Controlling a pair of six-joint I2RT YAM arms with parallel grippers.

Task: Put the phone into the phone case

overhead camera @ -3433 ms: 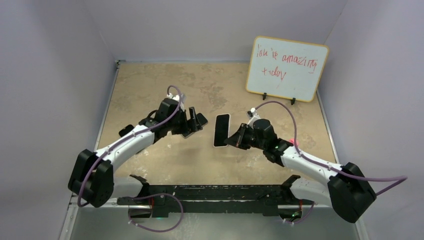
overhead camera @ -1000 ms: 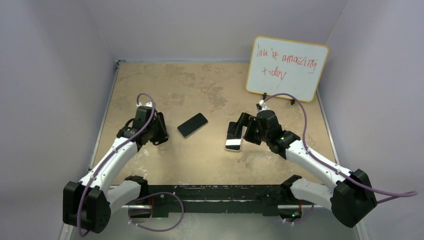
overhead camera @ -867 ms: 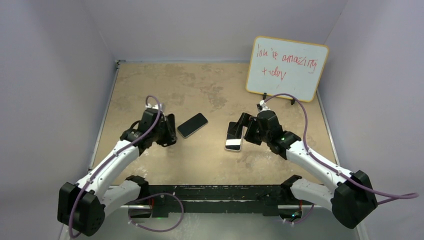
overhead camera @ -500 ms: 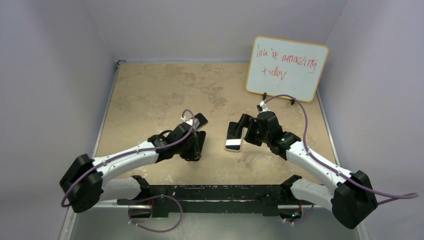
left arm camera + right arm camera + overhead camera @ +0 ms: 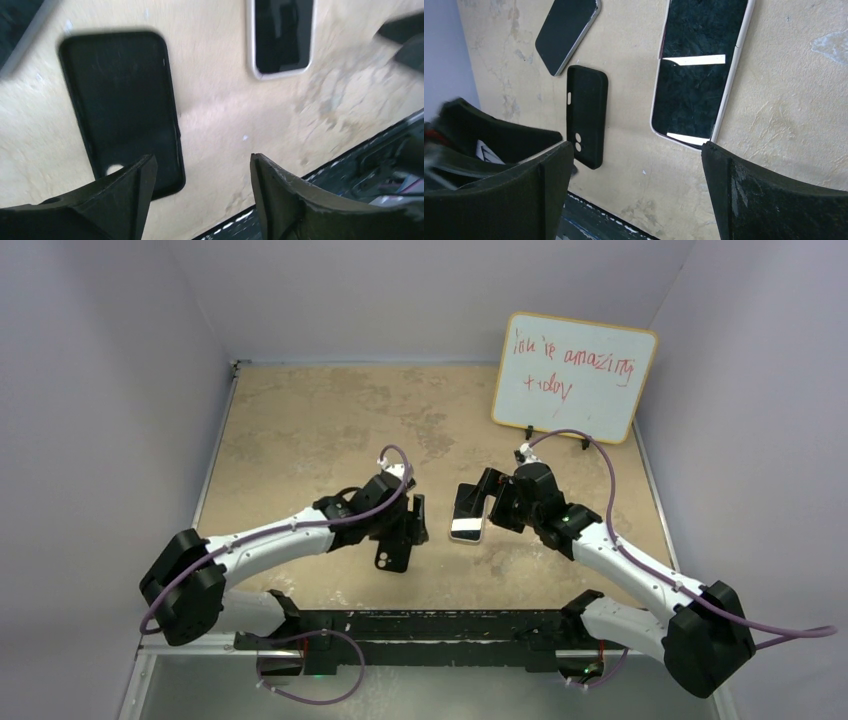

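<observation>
The left end effector (image 5: 202, 195), fingers apart, has swung to the worktop's (image 5: 225, 110) middle over the loose phone case (image 5: 120, 105); the phone (image 5: 281, 37) remains uncased.

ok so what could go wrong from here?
1. Two phones are out: the white-edged phone by the open right gripper, and a second phone past the black case. The wrong one could get picked.
2. The case lies flat with nothing holding it, and the left gripper is open and off it. Pressing a phone in could slide it.
</observation>
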